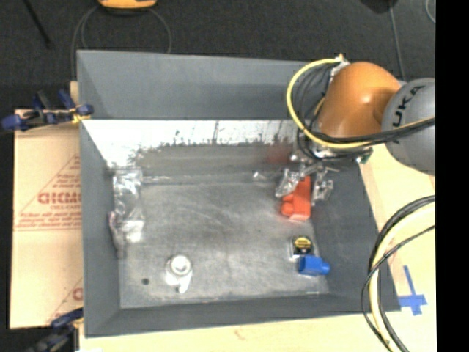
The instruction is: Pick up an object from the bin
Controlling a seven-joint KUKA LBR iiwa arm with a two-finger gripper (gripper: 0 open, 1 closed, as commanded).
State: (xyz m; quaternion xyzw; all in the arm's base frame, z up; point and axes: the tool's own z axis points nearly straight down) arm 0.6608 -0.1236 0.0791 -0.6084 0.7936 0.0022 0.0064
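**Orange block (295,205) by the right wall of the bin (220,218)**

The gripper (304,187) is released: its metal fingers (286,187) are spread, one on each side of the block's upper end. For a good grasp it should probably go lower and close centred on the flat sides. The block looks like hard plastic with square edges. Toward the near right corner lies a small blue piece (313,265). Crumpled clear plastic (126,204) lies by the left wall.

Robotics lab, grey metal bin (198,86) on dark carpet (220,13), industrial arm (414,119) with looped cables (289,97).
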